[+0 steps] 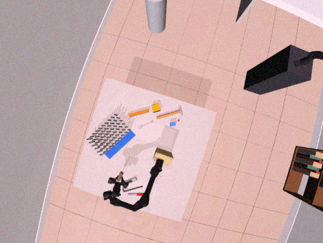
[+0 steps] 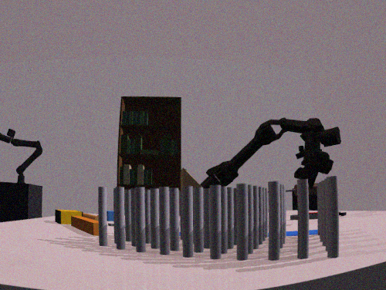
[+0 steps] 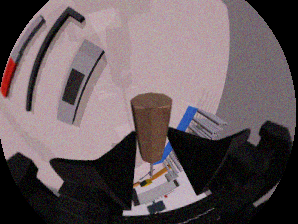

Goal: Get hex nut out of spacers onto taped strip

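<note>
One brown faceted handle (image 1: pixel 120 176) (image 3: pixel 151 120) with a thin metal shaft is clamped between the black fingers of the tool (image 1: pixel 119 181) (image 2: pixel 312 180) (image 3: pixel 150 132), outside the field of upright grey metal spacers (image 1: pixel 115 114) (image 2: pixel 215 224) (image 3: pixel 207 125). The small hex nut cannot be made out. Along one side of the spacers lies the flat blue strip (image 1: pixel 120 144) (image 2: pixel 301 233) (image 3: pixel 186 120).

Near the tool, a grey piece with a dark panel (image 1: pixel 131 179) (image 3: pixel 75 87), a black L-shaped key (image 1: pixel 133 188) (image 3: pixel 42 55) and a red-and-grey rod (image 1: pixel 139 194) (image 3: pixel 9 77) lie on the pale, square-cornered bench (image 1: pixel 187 200) (image 2: pixel 58 266) (image 3: pixel 165 40). Farther over are an orange bar (image 1: pixel 139 112) (image 2: pixel 86 225), a yellow block (image 1: pixel 156 107) (image 2: pixel 69 217) and a silver wrench (image 1: pixel 146 124); shadows cross the surface.

Around it spreads a pinkish tiled floor (image 1: pixel 226 136). A tall wooden bookshelf (image 1: pixel 292 178) (image 2: pixel 150 97), a black pedestal (image 1: pixel 268 74) (image 2: pixel 15 200) bearing another arm, and a grey cylinder (image 1: pixel 156 17) stand well apart from the bench.
</note>
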Controlling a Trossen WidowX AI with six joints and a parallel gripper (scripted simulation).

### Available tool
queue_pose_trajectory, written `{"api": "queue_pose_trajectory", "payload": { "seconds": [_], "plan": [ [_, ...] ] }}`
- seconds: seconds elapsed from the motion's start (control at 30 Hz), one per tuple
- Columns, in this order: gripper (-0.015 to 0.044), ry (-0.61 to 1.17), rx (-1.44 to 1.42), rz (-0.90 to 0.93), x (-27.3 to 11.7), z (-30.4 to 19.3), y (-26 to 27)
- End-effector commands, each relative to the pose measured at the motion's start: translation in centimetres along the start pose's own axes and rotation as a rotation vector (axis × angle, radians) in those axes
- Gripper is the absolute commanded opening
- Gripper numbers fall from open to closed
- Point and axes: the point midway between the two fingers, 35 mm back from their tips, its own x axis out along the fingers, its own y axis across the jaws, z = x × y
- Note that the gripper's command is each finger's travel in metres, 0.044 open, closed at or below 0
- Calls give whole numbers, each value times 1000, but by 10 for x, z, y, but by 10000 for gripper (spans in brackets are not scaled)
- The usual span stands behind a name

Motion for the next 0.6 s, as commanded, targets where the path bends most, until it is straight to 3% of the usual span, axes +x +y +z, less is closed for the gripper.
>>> {"api": "queue_pose_trajectory", "payload": {
  "seconds": [0.0, 0.57],
  "plan": [
    [0, 4, 6, -8, 4, 0, 0],
    [0, 3, 6, -8, 21, 5, 5]
  ]
}}
